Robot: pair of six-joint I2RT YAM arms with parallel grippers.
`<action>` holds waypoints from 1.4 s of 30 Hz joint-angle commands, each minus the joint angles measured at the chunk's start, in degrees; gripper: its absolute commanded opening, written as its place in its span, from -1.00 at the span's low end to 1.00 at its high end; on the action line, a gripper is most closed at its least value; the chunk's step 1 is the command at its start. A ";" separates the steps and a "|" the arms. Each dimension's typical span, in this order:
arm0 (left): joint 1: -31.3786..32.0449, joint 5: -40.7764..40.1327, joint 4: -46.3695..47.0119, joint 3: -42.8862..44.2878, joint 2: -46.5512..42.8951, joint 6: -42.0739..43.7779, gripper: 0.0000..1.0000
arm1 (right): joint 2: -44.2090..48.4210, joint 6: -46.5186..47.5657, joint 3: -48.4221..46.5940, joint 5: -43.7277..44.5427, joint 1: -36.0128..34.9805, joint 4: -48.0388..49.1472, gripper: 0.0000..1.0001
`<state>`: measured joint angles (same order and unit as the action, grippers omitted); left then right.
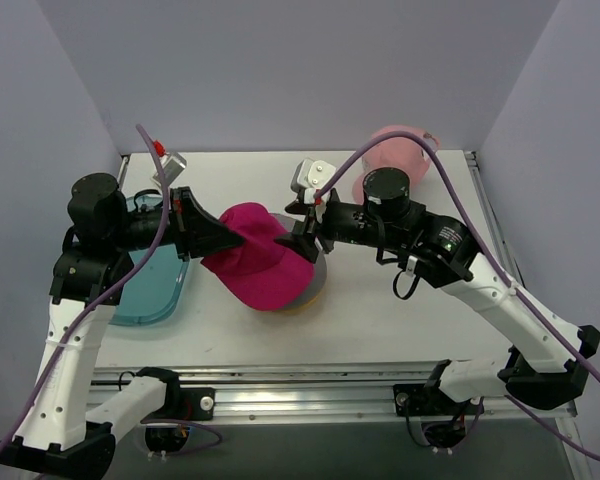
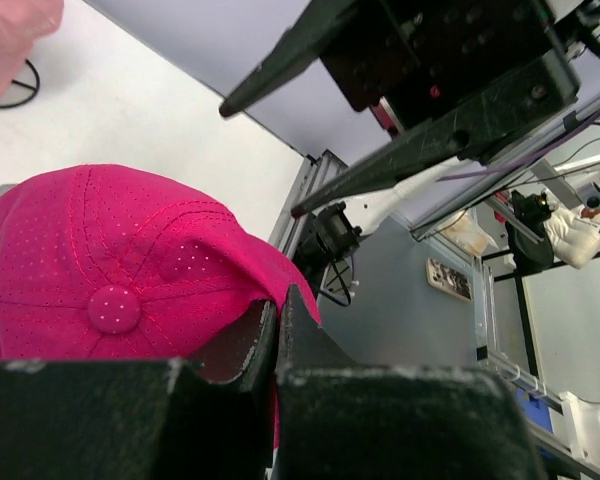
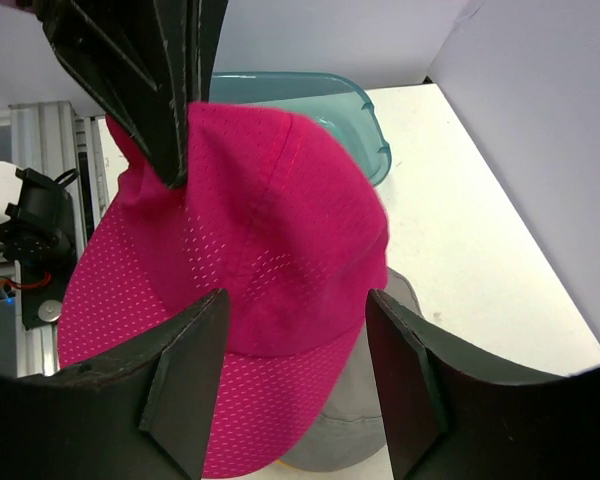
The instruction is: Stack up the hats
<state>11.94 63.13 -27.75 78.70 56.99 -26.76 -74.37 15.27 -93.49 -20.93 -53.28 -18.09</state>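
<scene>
Bench with the stack judged part built. The magenta baseball cap hangs in the air over the grey bucket hat, between the two tools. The left tool is clamped on the cap's edge, and the right tool points at the cap from the right, fingers apart. The light pink baseball cap, well behind the right tool, appears still to be added. The yellow hat cannot be made out with certainty.

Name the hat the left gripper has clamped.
The magenta baseball cap: the left gripper pinches its edge, over the grey bucket hat. The light pink baseball cap lies apart at the back.
</scene>
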 commanded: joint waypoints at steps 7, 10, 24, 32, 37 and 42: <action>2.91 0.85 -9.69 0.50 -0.65 10.15 -0.95 | -2.88 4.07 -2.49 -3.41 0.37 -1.07 0.04; 4.13 1.20 -9.34 0.14 0.22 10.33 -0.95 | -3.59 4.77 0.06 -6.58 0.19 -0.12 0.03; 7.48 -4.67 -11.54 1.02 3.92 13.50 -0.94 | -3.16 5.31 3.40 -5.71 0.19 4.72 -1.00; 7.48 -9.18 -7.77 4.80 5.06 8.23 -0.95 | 5.02 2.49 7.54 0.36 0.10 10.00 -1.00; 7.48 -1.46 -1.02 1.65 2.60 5.51 -0.86 | 6.17 3.28 6.40 -0.33 0.10 7.90 -1.00; 7.48 -6.87 -3.53 1.46 1.72 6.20 -0.34 | 7.30 -0.58 6.13 4.12 0.19 8.41 -1.00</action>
<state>19.42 57.74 -33.17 79.33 59.40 -20.47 -67.96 17.56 -85.89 -20.78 -53.30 -12.10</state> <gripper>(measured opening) 0.320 0.002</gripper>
